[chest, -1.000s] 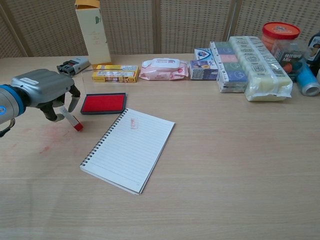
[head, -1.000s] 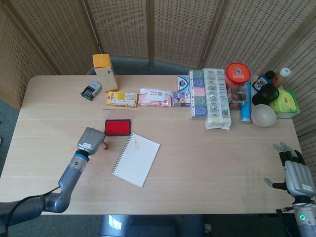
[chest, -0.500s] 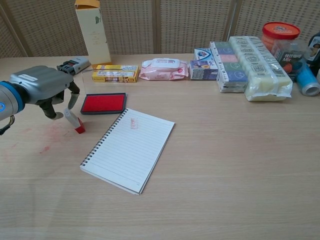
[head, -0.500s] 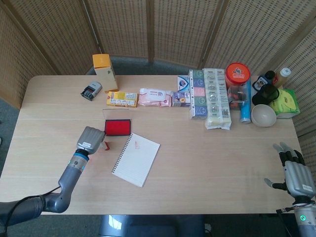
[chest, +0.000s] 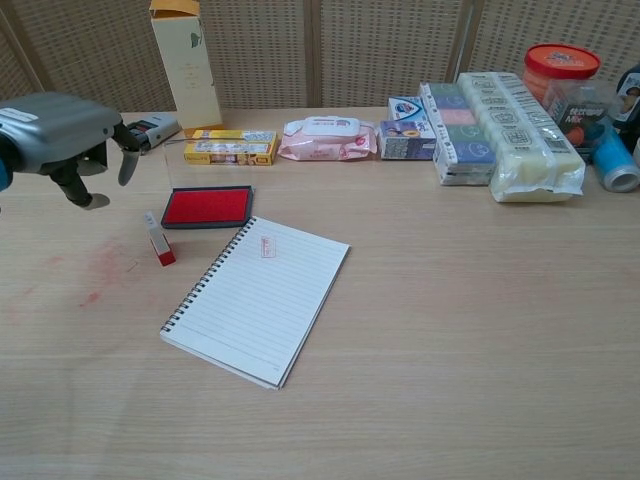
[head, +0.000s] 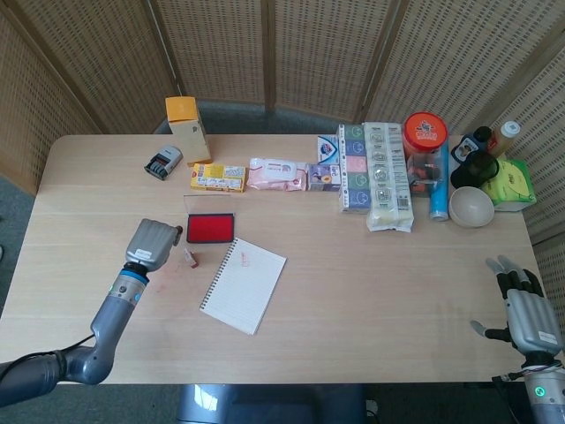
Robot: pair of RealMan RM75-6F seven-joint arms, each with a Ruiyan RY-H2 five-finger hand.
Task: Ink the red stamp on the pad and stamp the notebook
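The red stamp (chest: 158, 239) (head: 189, 257) lies on the table just left of the spiral notebook (chest: 258, 296) (head: 244, 284), in front of the red ink pad (chest: 208, 206) (head: 210, 228). A small red imprint (chest: 267, 246) shows near the notebook's top. My left hand (chest: 70, 133) (head: 151, 242) hovers above and to the left of the stamp, fingers apart, holding nothing. My right hand (head: 526, 306) hovers open at the table's right front corner, far from everything.
A row of packages lines the back: a tall carton (chest: 186, 62), a black stapler-like device (chest: 146, 131), a yellow box (chest: 230, 147), pink wipes (chest: 328, 138), long packets (chest: 510, 132) and a red-lidded jar (chest: 560, 70). Red ink smudges (chest: 98, 268) mark the table.
My left hand let go of the red stamp and rose up and to the left. The stamp now lies alone on the table. The right hand has not moved.
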